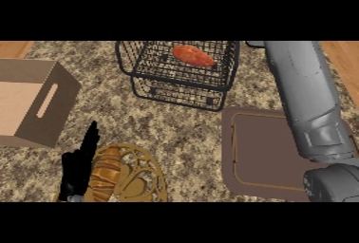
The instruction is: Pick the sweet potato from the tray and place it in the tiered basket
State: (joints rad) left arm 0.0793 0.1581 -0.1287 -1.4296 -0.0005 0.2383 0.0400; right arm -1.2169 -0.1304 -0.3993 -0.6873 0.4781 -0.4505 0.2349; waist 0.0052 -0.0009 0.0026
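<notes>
While the fingers of the black left hand (79, 163) stood straight and relaxed at the lower left of the head view, holding nothing, the hand simply rested beside a round golden wire stand (140, 175) that carried a brown croissant (107, 176). The right hand itself did not show; only its long grey forearm (308, 102) crossed the right side, so the state of its fingers could not be told. Further out, the orange-red sweet potato (193, 55) lay inside the upper tier of the black wire tiered basket (210, 88) at the top centre, apart from both arms. The flat brown rectangular tray (256, 152) held nothing that showed, part of it being hidden under the forearm. Judging by this, the placing looked done, with at most the drawing back of the right arm left. An open brown cardboard box (32, 102) stood at the left. All rested on a speckled brown granite desk (175, 133), with strips of wooden floor (14, 47) at the far corners
</notes>
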